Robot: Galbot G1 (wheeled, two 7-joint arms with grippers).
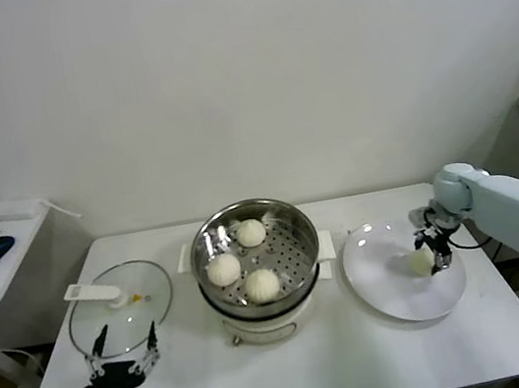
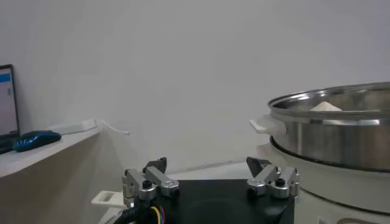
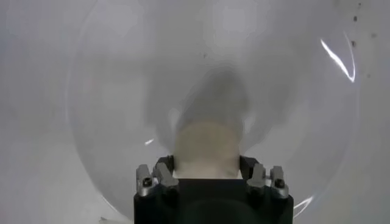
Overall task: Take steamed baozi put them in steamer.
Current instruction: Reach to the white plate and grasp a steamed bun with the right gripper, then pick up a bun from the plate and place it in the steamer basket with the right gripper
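Head view: right gripper (image 1: 431, 247) closes on the last baozi (image 1: 422, 261) on the plate (image 1: 397, 298)

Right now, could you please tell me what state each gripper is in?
Left gripper: open, empty, parked near the glass lid.
Right gripper: closing on the last baozi, over the white plate.

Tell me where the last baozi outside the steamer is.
In the head view, the baozi is on the white plate, right of the steamer, between the right gripper fingers.
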